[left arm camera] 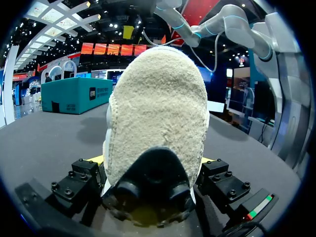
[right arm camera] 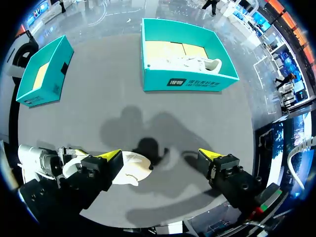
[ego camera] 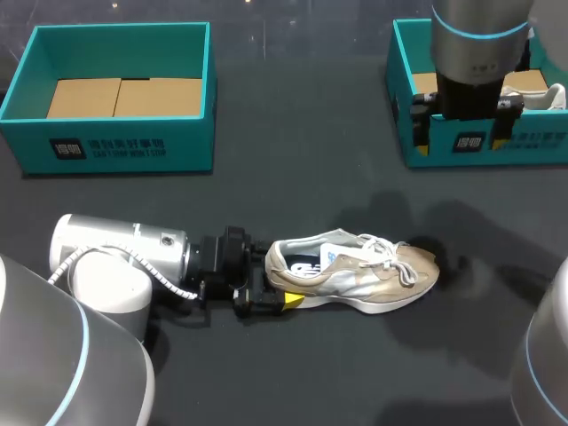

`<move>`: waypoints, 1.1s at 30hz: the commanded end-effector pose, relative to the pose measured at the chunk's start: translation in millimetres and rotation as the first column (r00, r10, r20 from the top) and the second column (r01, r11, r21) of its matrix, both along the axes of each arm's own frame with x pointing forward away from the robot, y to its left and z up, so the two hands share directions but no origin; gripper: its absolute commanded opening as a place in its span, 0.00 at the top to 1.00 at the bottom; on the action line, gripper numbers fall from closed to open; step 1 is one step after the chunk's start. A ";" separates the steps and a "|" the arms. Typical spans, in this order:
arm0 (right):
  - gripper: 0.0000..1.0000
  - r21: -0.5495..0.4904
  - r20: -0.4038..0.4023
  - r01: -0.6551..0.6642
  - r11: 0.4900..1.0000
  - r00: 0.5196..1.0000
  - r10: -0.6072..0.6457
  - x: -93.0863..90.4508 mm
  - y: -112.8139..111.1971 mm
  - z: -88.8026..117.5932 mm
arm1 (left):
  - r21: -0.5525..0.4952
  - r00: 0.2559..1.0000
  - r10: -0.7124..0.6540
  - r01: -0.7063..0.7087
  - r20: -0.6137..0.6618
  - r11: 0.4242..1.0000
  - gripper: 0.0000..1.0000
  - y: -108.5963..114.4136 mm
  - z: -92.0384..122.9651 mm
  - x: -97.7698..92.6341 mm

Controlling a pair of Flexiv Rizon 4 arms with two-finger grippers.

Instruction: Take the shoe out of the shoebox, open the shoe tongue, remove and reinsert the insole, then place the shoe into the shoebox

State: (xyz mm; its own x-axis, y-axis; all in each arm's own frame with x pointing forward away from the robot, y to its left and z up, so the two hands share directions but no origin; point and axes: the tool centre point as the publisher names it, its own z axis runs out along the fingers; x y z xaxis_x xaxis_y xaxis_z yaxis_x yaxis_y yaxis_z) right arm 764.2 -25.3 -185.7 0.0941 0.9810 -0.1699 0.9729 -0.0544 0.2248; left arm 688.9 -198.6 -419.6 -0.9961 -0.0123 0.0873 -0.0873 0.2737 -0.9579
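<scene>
Starting at the far left, one teal box (ego camera: 186,146) sits open, showing only cardboard inside. Nearer, my left arm (ego camera: 124,253) lies low along the counter (ego camera: 293,177). The left fingers (left arm camera: 81,177) look closed on the heel of the shoe (ego camera: 364,271), one on each flank. The shoe rests upright on its sole in the near middle, toe pointing right, well apart from both boxes.

I judge the shoe to be light. Its fuzzy upper is soft and would crumple under a pinch, while the sole and the heel cup are stiffer, so the heel is the sound place to steady it. For the second hold I would pinch the tongue near its top edge. The loose laces (ego camera: 390,253) could snag a fingertip. An insole is thin and floppy, so I would lift it by its heel end.

Further right, my right arm (ego camera: 479,44) hangs high over the counter in front of the far right box (ego camera: 532,146). The right fingers (right arm camera: 98,170) are spread wide and hold nothing. A second shoe (right arm camera: 190,61) lies in that box.

Plenty is hidden. From above, the far left finger is behind the heel. The left wrist view is filled by the heel, so tongue and laces are out of sight there. In the right wrist view one finger covers most of the shoe. I cannot tell whether the pale blue patch in the shoe's opening is insole or tongue.
</scene>
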 end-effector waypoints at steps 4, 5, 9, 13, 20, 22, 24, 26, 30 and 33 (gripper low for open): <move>0.00 0.007 0.009 -0.003 1.000 1.000 0.003 -2.6 -3.2 -1.7 | 0.002 1.000 -0.001 0.001 0.000 1.000 1.00 1.8 -0.9 -3.1; 0.00 -0.024 0.004 0.015 1.000 1.000 -0.015 -7.2 5.3 -3.5 | 0.002 1.000 -0.001 0.001 0.000 1.000 1.00 1.8 -0.9 -3.1; 0.00 -0.024 -0.026 0.020 1.000 0.999 -0.020 -29.5 40.5 -0.3 | 0.002 1.000 -0.001 0.001 0.000 1.000 1.00 1.8 -0.9 -3.1; 0.00 -0.038 -0.002 0.008 0.999 1.000 -0.008 -54.6 75.5 6.5 | 0.002 1.000 -0.001 0.001 0.000 1.000 1.00 1.8 -0.9 -3.1; 0.00 -0.057 -0.018 -0.045 0.997 0.999 0.044 -79.7 115.4 5.2 | 0.002 1.000 -0.001 0.001 0.000 1.000 1.00 1.8 -0.9 -3.1; 0.00 -0.057 -0.018 -0.045 0.997 0.999 0.044 -79.7 115.4 5.2 | 0.002 1.000 -0.001 0.001 0.000 1.000 1.00 1.8 -0.9 -3.1; 0.00 -0.057 -0.018 -0.045 0.997 0.999 0.044 -79.7 115.4 5.2 | 0.002 1.000 -0.001 0.001 0.000 1.000 1.00 1.8 -0.9 -3.1; 0.00 -0.057 -0.018 -0.045 0.997 0.999 0.044 -79.7 115.4 5.2 | 0.002 1.000 -0.001 0.001 0.000 1.000 1.00 1.8 -0.9 -3.1; 0.00 -0.057 -0.018 -0.045 0.997 0.999 0.044 -79.7 115.4 5.2 | 0.002 1.000 -0.001 0.001 0.000 1.000 1.00 1.8 -0.9 -3.1; 0.00 -0.084 -0.027 -0.032 0.996 0.999 0.030 -87.2 132.1 -8.7 | 0.002 1.000 -0.001 0.001 0.000 1.000 1.00 1.8 -0.9 -3.1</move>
State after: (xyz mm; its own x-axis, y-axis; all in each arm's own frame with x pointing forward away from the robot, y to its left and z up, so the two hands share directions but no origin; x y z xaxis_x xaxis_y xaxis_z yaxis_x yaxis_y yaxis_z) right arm 681.6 88.7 -180.3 0.0465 0.9772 -0.2070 0.9771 -0.0014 0.2127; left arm 688.6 -198.3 -419.5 -0.9961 -0.0123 0.0873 -0.0873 0.2738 -0.9578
